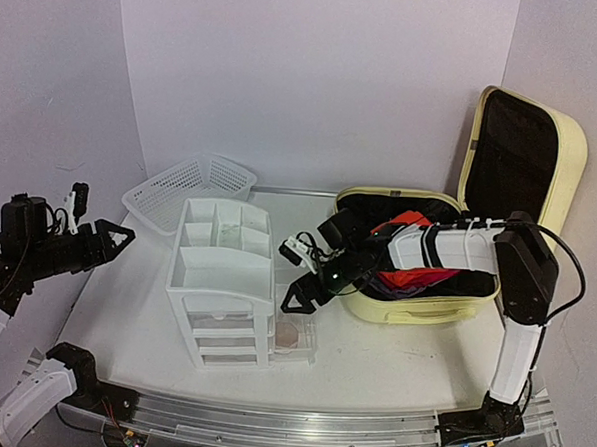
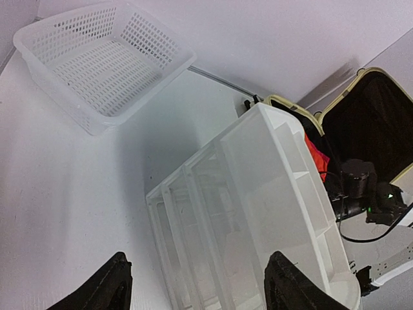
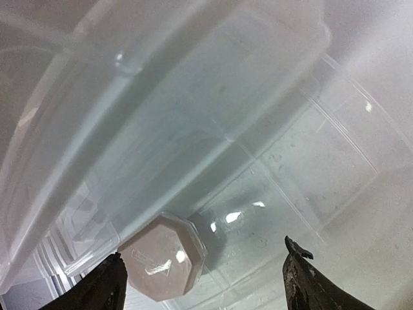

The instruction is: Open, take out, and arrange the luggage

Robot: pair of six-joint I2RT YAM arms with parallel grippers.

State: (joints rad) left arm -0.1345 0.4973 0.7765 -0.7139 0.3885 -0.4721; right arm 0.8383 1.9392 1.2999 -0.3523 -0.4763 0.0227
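Luggage: you find the luggage (image 1: pixel 444 309) at the back right of the worktop (image 1: pixel 392 359), lying open, with its lid (image 1: pixel 528 145) raised on the right-hand side and the black lining facing you.
Luggage contents: a red garment (image 1: pixel 409 221) and a purple one (image 1: pixel 416 280) lie in the lower shell.
Right arm: your right arm (image 1: pixel 457 247) reaches leftward across the front of the open shell, toward the white drawer organizer (image 1: pixel 220 280).
Right jaws: the right jaws stand spread wide with nothing between them. They hang over the clear bottom drawer (image 3: pixel 310 168), which is pulled out of the organizer. You cannot tell from these views whether a tip touches the plastic.
Drawer contents: a pale pink octagonal piece (image 3: pixel 164 255) lies inside that drawer, nearer the left fingertip (image 3: pixel 116 271) in the wrist view and free of both.
Left arm: your left arm (image 1: pixel 37 245) sits off the left edge of the worktop, well apart from the organizer.
Left jaws: the left jaws are parted and empty, aimed toward the organizer and touching nothing.
Basket: the white mesh basket (image 1: pixel 180 192) rests at the back left, behind the organizer.
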